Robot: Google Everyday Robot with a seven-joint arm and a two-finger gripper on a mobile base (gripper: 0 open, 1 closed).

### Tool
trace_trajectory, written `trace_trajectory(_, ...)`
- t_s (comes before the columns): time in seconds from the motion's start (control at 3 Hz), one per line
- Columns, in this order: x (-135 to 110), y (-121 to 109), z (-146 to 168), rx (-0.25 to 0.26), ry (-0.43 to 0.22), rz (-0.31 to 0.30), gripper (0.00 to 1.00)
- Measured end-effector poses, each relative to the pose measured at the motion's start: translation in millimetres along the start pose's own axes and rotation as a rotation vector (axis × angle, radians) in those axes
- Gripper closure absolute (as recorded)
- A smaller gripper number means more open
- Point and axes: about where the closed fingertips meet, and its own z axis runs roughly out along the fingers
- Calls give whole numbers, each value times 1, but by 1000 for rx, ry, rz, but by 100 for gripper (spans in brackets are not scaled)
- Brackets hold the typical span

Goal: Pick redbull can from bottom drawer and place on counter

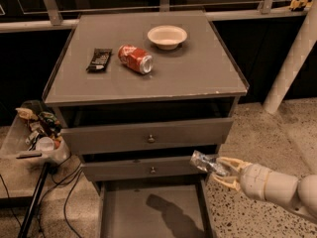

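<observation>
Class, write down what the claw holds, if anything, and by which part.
The claw, above the right side of the bottom drawer, holds the redbull can by one end; the other end juts left.

The pale arm (277, 185) reaches in from the near right edge, lying roughly level and pointing left. Its gripper (216, 168) hangs in the air, cream fingers (229, 161) clamped on the redbull can (201, 159).
</observation>
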Motion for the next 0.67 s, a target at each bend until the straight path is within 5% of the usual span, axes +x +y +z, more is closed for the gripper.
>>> trace_trajectory(0.67,-106,-44,-85,60,-91,-199,100)
